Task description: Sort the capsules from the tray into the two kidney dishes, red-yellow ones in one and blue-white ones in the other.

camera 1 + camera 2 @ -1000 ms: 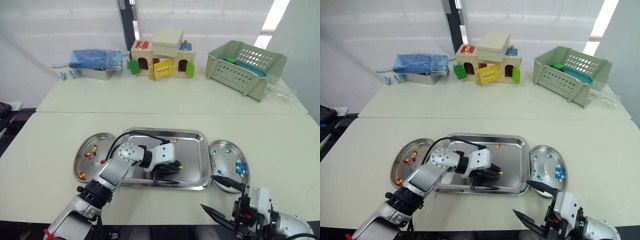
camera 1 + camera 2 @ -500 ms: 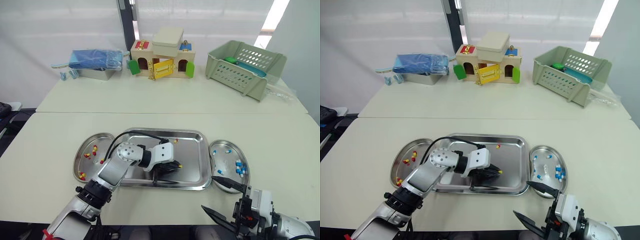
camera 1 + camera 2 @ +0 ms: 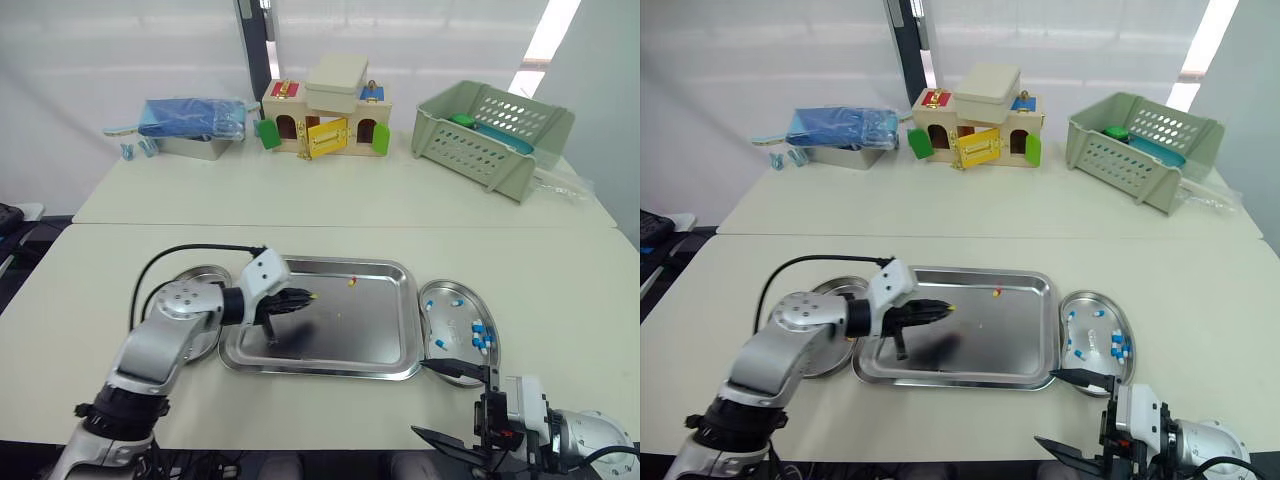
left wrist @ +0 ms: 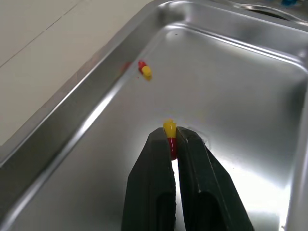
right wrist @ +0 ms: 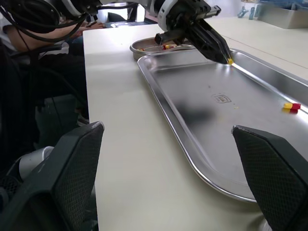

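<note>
My left gripper (image 3: 303, 296) is shut on a red-yellow capsule (image 4: 169, 138), held a little above the left part of the steel tray (image 3: 320, 369). One more red-yellow capsule (image 3: 351, 282) lies near the tray's far rim. My left arm partly covers the left kidney dish (image 3: 196, 274), which holds red-yellow capsules (image 5: 166, 46). The right kidney dish (image 3: 438, 297) holds several blue-white capsules (image 3: 478, 333). My right gripper (image 3: 450, 405) hangs open near the table's front edge, in front of the right dish, with nothing between its fingers.
At the back of the far table stand a toy house (image 3: 325, 120), a green slotted basket (image 3: 495, 125) and a metal box with a blue package (image 3: 190, 122). A seam runs between the two tables.
My left gripper has risen from the front middle of the tray with the capsule and swung left toward the left dish. The right gripper has stayed at about the same height.
</note>
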Motion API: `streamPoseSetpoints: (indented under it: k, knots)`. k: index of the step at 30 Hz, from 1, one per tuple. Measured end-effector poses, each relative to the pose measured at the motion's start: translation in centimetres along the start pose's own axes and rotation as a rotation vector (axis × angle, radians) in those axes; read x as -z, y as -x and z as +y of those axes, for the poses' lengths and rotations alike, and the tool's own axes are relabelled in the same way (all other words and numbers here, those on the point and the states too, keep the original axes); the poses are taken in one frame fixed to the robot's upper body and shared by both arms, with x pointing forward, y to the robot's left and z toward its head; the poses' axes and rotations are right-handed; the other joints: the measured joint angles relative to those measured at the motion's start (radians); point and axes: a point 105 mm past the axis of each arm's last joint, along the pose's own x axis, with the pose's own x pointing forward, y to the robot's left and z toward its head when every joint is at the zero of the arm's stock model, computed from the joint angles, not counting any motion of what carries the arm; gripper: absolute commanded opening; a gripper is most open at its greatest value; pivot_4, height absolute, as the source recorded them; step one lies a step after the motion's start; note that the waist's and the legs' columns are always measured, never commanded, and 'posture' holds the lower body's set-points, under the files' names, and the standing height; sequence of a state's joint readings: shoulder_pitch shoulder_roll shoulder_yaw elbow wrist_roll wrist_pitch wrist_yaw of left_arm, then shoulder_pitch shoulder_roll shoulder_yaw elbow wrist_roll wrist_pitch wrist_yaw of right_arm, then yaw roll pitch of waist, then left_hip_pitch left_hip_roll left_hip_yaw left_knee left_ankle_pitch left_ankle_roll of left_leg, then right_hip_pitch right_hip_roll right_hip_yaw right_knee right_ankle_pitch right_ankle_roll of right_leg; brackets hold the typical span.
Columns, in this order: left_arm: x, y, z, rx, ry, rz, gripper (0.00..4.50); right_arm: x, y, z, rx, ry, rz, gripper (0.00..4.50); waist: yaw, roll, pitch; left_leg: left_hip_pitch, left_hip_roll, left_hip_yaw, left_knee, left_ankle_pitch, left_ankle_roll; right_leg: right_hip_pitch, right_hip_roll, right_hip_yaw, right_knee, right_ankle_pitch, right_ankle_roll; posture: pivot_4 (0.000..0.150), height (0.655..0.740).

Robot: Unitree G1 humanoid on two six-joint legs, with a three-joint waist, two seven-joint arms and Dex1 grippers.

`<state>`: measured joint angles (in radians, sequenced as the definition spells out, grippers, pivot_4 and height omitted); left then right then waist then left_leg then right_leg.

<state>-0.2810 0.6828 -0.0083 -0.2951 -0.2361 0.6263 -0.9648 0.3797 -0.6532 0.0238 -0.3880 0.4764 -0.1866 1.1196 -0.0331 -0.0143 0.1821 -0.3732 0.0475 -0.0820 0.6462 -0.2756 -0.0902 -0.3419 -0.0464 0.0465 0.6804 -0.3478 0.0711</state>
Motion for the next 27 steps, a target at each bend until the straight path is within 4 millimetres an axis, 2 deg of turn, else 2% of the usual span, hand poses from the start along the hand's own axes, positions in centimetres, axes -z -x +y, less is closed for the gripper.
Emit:
streamPoseSetpoints:
  k: [5,11,15,27]
  knots:
    - [1.7,5.8,1.8,-0.257,0.112,0.040,0.02,0.7,0.4,-0.3,-0.036,-0.022,0.002,4.50,0.003,0.000,0.000,0.000,0.000,0.000,0.000,0.000,0.000,0.000,-0.001,0.000,0.000,0.000,0.000,0.150,0.7400]
    - [3.8,9.9,2.5,-0.447,0.211,0.088,0.02,1.5,0.9,-0.8,-0.062,-0.028,0.015,4.50,0.008,-0.001,0.000,0.000,0.000,0.000,0.000,0.000,0.000,0.001,-0.001,-0.001,0.000,0.000,0.000,0.150,0.7400]
    - [4.6,11.1,2.8,-0.514,0.227,0.101,0.02,1.4,0.6,-1.4,-0.043,-0.028,-0.021,4.50,0.005,-0.001,0.000,0.001,0.000,0.000,0.000,0.000,0.000,0.001,-0.001,-0.001,0.000,0.000,0.000,0.150,0.7400]
    - [6.9,11.8,3.5,-0.574,0.284,0.130,0.02,1.7,0.7,-1.0,-0.025,-0.042,-0.033,4.50,0.005,-0.001,0.000,0.001,0.000,0.000,0.000,0.000,0.000,0.001,-0.001,-0.001,0.000,0.000,0.000,0.150,0.7400]
